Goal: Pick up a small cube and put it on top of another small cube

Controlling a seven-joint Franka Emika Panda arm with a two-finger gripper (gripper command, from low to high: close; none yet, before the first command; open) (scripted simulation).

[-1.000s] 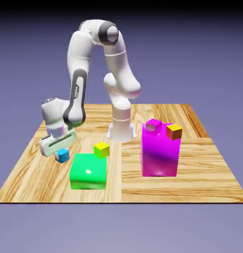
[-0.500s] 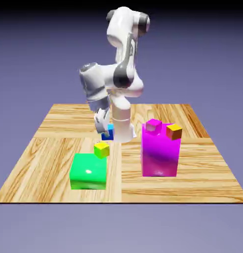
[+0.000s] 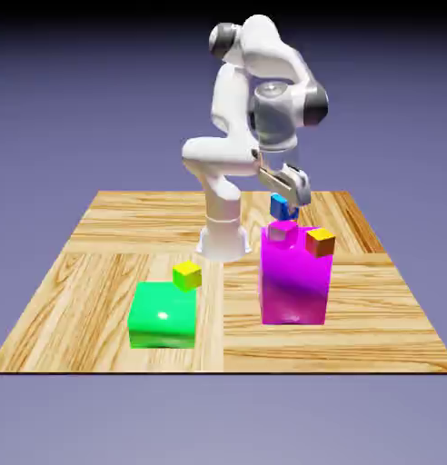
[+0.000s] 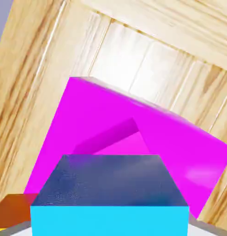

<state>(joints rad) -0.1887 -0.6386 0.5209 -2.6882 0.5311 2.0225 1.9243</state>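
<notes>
The small blue cube (image 3: 281,207) sits between the fingers of my gripper (image 3: 284,205), directly over the small magenta-pink cube (image 3: 283,231). That pink cube stands on the tall magenta block (image 3: 295,283). I cannot tell whether the two cubes touch. In the hand view the blue cube (image 4: 109,189) fills the bottom, with grey fingertips (image 4: 11,229) against its lower corners. Behind it, part of the magenta-pink cube (image 4: 117,138) shows on the magenta block (image 4: 87,115). The gripper looks shut on the blue cube.
A small orange cube (image 3: 320,242) rests on the magenta block's right side and shows as a sliver (image 4: 14,207) in the hand view. A big green block (image 3: 163,315) with a small yellow cube (image 3: 186,274) on it stands at the exterior view's left.
The arm swung from the exterior view's left, low by the green block, up and across to the right. It carried the blue cube to just above the magenta-pink cube.
</notes>
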